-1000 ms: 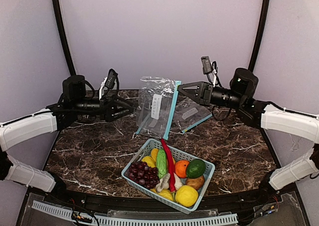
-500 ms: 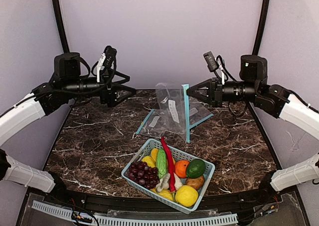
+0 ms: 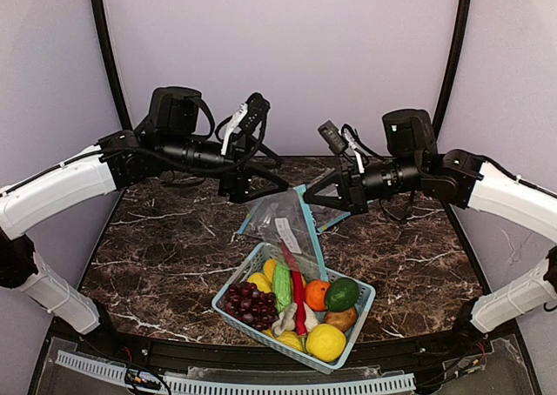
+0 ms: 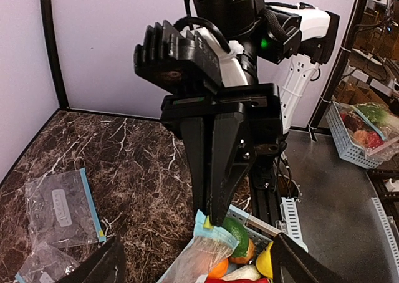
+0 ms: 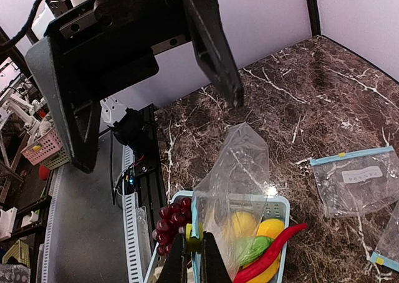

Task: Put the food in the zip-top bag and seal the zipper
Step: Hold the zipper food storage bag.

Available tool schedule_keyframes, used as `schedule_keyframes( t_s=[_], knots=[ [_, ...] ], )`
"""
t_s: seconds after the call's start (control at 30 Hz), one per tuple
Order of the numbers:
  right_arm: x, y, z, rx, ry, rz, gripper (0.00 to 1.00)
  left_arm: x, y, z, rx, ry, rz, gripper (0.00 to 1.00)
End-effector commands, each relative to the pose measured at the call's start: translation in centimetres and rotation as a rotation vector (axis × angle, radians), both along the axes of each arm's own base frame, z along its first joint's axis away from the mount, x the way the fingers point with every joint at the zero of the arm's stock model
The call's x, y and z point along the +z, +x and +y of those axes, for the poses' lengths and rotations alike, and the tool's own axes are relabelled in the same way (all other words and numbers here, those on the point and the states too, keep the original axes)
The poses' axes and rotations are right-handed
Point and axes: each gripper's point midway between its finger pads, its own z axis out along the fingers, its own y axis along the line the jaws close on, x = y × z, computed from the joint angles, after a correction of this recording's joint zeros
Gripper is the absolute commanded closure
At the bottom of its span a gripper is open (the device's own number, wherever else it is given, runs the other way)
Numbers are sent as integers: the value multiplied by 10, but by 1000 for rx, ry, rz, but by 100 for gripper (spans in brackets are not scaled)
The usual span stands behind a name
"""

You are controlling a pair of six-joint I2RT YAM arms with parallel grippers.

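Observation:
My right gripper (image 3: 308, 198) (image 5: 190, 258) is shut on the zipper (image 5: 194, 218) of a clear zip-top bag (image 3: 283, 225), at its yellow tab. The bag hangs just above the far end of the basket (image 3: 365, 312). The light blue zipper (image 3: 313, 238) runs down the bag's right edge. My left gripper (image 3: 259, 184) (image 4: 199, 264) is open wide, facing the right gripper, close above the bag (image 4: 199, 258) and not touching it. The orange (image 3: 317, 294), avocado (image 3: 342, 294) and bumpy gourd (image 3: 282, 284) lie in the basket.
The basket also holds a long red chili (image 3: 296, 286), purple grapes (image 3: 246, 304) and yellow fruit (image 3: 325, 341). Two spare bags (image 4: 59, 205) (image 4: 43, 261) lie flat at the back of the marble table (image 3: 157, 264).
Both arms have swung in toward the middle. The right gripper has carried the bag forward and down over the basket's far end. The left gripper has come right, up to the bag.

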Motion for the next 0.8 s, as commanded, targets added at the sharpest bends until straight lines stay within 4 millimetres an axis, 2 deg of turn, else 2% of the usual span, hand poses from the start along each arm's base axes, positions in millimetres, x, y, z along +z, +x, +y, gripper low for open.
schedule_keyframes(
  t_s=[0.0, 0.17, 0.43, 0.6, 0.7, 0.77],
  knots=[
    [12, -1, 13, 29, 24, -38, 100, -17, -8, -9, -52, 38, 53, 39],
    [9, -4, 19, 44, 20, -37, 100, -31, -8, -13, -64, 66, 104, 66],
    [6, -1, 23, 46, 11, -30, 100, -41, -15, -17, -112, 72, 147, 85],
    [3, 4, 23, 26, 1, -37, 100, -40, -23, -18, -160, 58, 165, 88],
    [3, 5, 22, 14, -2, -44, 100, -39, -25, -17, -174, 53, 162, 98],
    [3, 6, 22, 10, 0, -46, 100, -38, -27, -17, -182, 49, 165, 99]
  ],
)
